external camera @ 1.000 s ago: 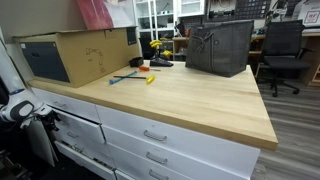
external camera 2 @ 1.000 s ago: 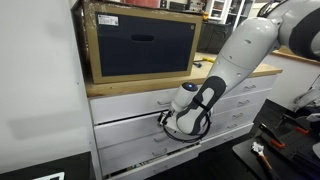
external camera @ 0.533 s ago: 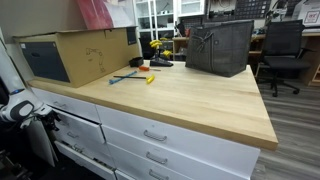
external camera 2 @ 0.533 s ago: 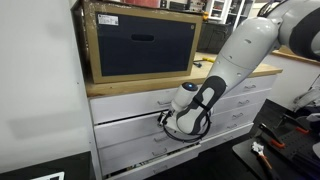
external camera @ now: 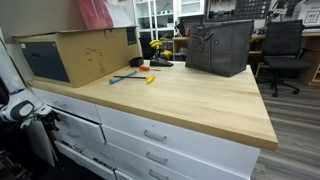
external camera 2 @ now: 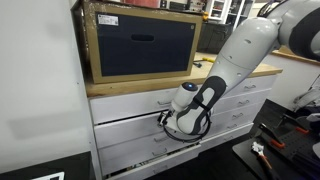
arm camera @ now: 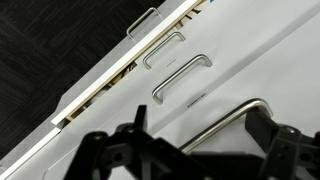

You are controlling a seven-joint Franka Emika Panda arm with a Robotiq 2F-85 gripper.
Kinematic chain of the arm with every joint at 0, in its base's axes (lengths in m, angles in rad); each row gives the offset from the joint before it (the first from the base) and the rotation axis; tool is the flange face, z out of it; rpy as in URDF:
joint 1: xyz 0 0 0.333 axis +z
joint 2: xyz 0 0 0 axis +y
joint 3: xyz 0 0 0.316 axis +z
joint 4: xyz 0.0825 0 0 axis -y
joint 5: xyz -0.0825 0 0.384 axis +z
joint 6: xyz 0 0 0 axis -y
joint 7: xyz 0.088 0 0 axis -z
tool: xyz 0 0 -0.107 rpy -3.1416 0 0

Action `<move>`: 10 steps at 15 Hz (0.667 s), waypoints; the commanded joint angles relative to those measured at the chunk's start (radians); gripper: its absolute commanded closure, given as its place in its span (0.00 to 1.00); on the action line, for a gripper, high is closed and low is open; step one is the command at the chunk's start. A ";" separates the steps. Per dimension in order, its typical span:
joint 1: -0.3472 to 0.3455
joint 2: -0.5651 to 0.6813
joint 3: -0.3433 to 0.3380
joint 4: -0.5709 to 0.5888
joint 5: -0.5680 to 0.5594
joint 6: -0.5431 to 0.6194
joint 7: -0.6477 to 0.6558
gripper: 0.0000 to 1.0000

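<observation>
By a drawer handle, end effector gapes open.

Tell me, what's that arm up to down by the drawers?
A robot arm reaches down in front of white drawers under a wooden counter. Its tool is open and hovers over a drawer handle, gripping nothing. Another drawer stands slightly ajar.
</observation>
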 commanded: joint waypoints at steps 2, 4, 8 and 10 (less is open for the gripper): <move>-0.009 -0.030 0.091 0.051 -0.024 -0.121 0.030 0.00; -0.007 -0.038 0.100 0.030 -0.023 -0.103 0.025 0.00; -0.030 -0.107 0.136 -0.061 -0.033 -0.030 -0.023 0.00; -0.054 -0.153 0.158 -0.119 -0.039 -0.004 -0.050 0.00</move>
